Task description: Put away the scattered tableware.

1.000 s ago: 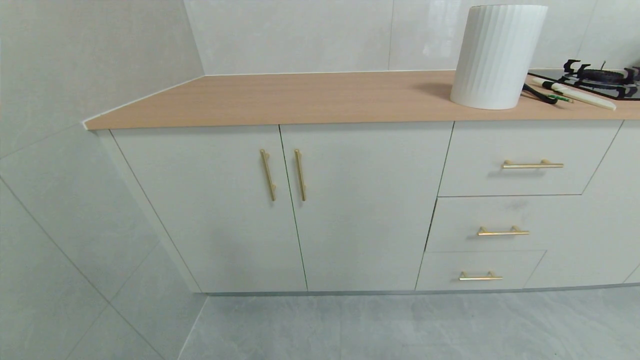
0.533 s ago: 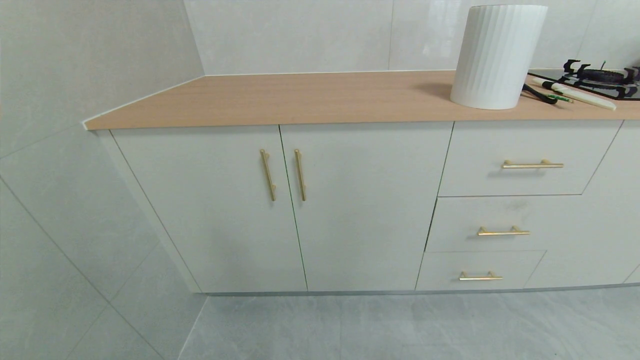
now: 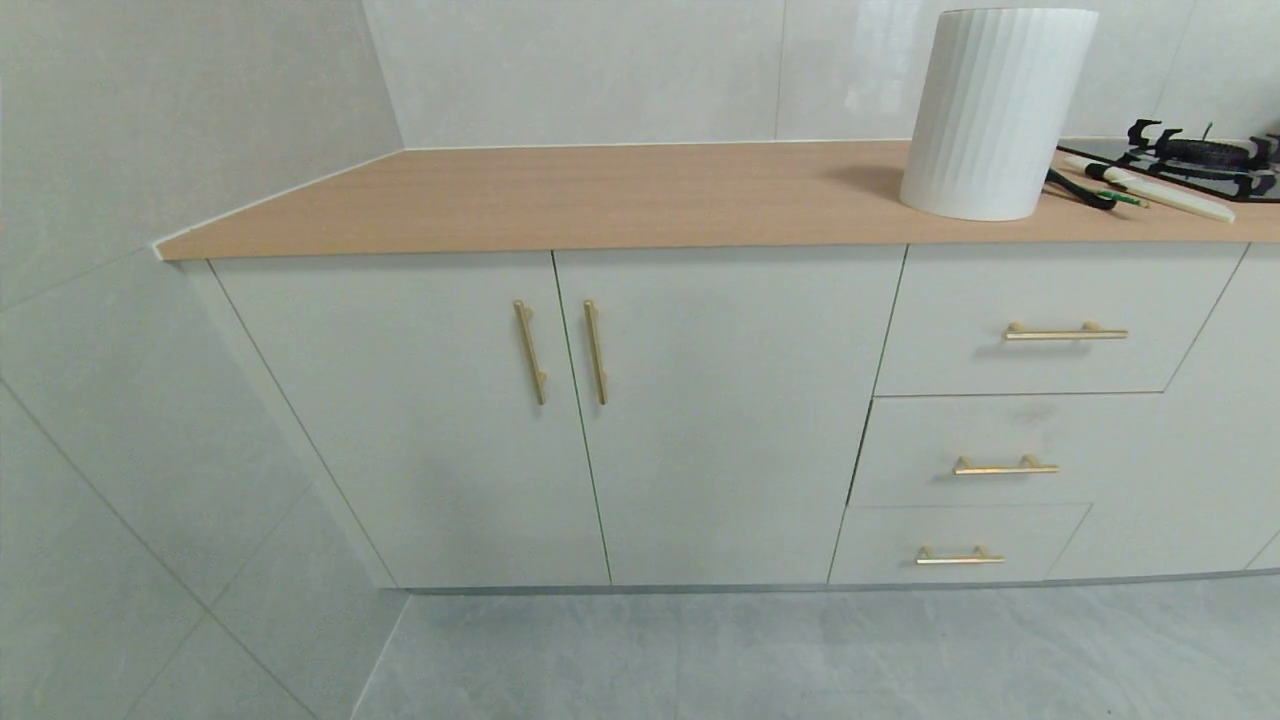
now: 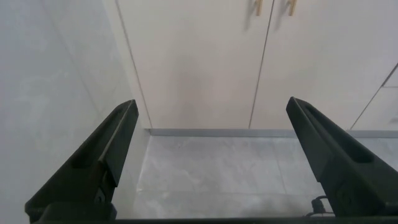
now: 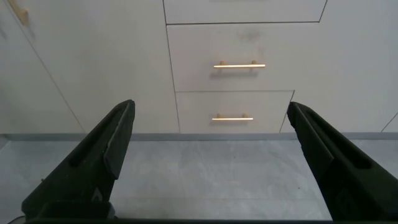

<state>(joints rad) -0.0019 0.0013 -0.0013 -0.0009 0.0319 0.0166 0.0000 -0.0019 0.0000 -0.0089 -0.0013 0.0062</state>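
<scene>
Left pincer (image 4: 211, 102) and right pincer (image 5: 210, 104) both hang released above the floor (image 4: 205, 168), while upper right, utensils (image 3: 1150, 187) lie beside a white canister (image 3: 990, 110) on the worktop (image 3: 600, 195).

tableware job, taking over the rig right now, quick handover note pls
Left gripper: open, empty, low over the floor in front of the double-door cabinet.
Right gripper: open, empty, facing the lower drawers.
Things: a black utensil and a long white utensil lie on the countertop, between the white ribbed container and the stove.
Done: nothing visibly put away; both utensils lie loose.
Left: get the arms up to the counter, pick up each utensil and stow it, probably in the container.
</scene>
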